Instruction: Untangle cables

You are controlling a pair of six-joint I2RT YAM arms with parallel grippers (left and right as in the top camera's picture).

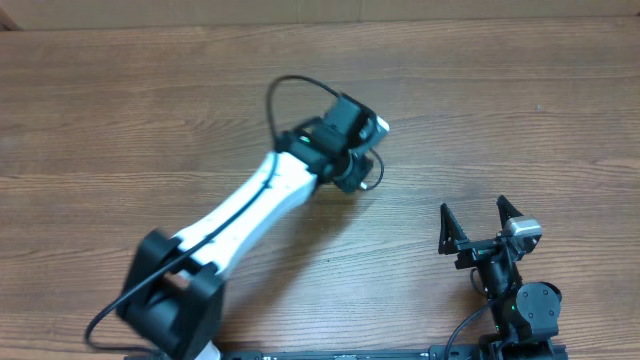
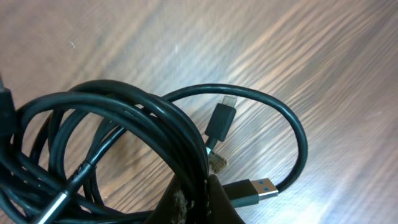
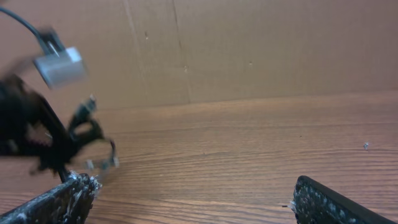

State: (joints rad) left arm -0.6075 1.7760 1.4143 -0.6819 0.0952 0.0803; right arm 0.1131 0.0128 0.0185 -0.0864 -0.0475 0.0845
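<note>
Cables [image 2: 124, 118], glossy black cords looped in a tangle with one blue-tongued plug [image 2: 252, 190], hang above mid-worktop [image 1: 120, 120], mostly hidden overhead beneath the left hand [image 2: 200, 202], which is clenched on the strands, while the right hand [image 1: 483, 225] stands spread and empty.

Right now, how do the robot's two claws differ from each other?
The left gripper is shut on the cables; the right gripper stands wide open and holds nothing. The left gripper reaches out over the middle of the table; the right gripper sits near the edge where the arms are mounted. Both are black, two-fingered claws.
</note>
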